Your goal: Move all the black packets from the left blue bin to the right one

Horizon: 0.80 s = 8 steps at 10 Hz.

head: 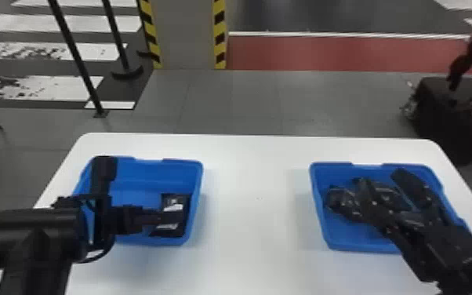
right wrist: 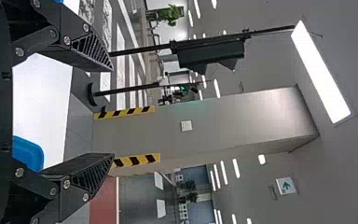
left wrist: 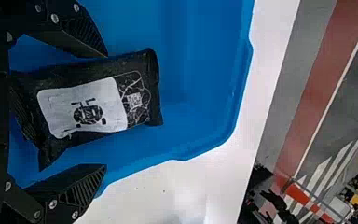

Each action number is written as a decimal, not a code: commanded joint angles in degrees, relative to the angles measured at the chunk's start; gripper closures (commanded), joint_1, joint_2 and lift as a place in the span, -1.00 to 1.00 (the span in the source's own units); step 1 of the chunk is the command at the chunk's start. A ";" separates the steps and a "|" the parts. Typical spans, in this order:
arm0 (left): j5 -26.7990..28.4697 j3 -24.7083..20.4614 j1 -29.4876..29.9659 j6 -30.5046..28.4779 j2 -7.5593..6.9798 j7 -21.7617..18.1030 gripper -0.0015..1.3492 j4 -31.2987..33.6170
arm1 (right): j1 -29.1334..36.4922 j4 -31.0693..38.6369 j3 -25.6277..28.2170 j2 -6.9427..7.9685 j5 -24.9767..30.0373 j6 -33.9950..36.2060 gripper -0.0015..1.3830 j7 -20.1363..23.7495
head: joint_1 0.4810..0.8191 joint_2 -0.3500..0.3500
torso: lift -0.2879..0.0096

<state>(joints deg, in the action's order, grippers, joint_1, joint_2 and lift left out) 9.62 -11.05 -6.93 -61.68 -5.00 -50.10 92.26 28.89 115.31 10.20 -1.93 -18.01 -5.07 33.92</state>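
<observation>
Left arm [head: 31,235], nearest the camera: extended over the left blue bin [head: 145,172]. Left gripper [head: 168,217]: stood released, fingers spread to either side of the black packet [left wrist: 81,109]; could not tell whether in contact. Packet: lay in the left bin beside its right wall, long axis running near to far, near end slanted slightly left, white label upward. Right gripper [head: 380,178]: hung above the right blue bin [head: 360,245], fingers parted, tips pointed away toward the room. Table [head: 258,188]: stretched white beneath both bins. Gray floor [head: 239,94]: spread beyond, up to a red strip [head: 325,53] and a column [head: 184,35] edged in yellow-and-black stripes.
</observation>
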 commanded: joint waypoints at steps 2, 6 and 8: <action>-0.04 0.59 -1.23 0.37 0.00 0.00 -0.68 -3.03 | 0.22 -0.35 0.00 0.00 -0.71 0.01 -0.40 0.00 | 0.27 0.04 | 0.20; -0.04 2.34 -2.50 1.91 -0.62 -0.70 0.53 -6.12 | 0.22 -1.05 -0.18 0.00 -1.77 0.29 -0.40 0.00 | 0.27 0.01 | 0.20; 0.22 2.08 -2.36 4.59 -1.06 -2.90 0.79 -5.56 | 0.22 -1.19 -0.35 0.00 -2.03 0.57 -0.40 0.09 | 0.27 0.00 | 0.20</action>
<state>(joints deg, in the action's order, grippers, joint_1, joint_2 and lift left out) 9.70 -8.92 -9.29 -57.74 -5.86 -52.89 86.46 29.11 114.18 9.94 -1.93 -19.94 -4.59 34.01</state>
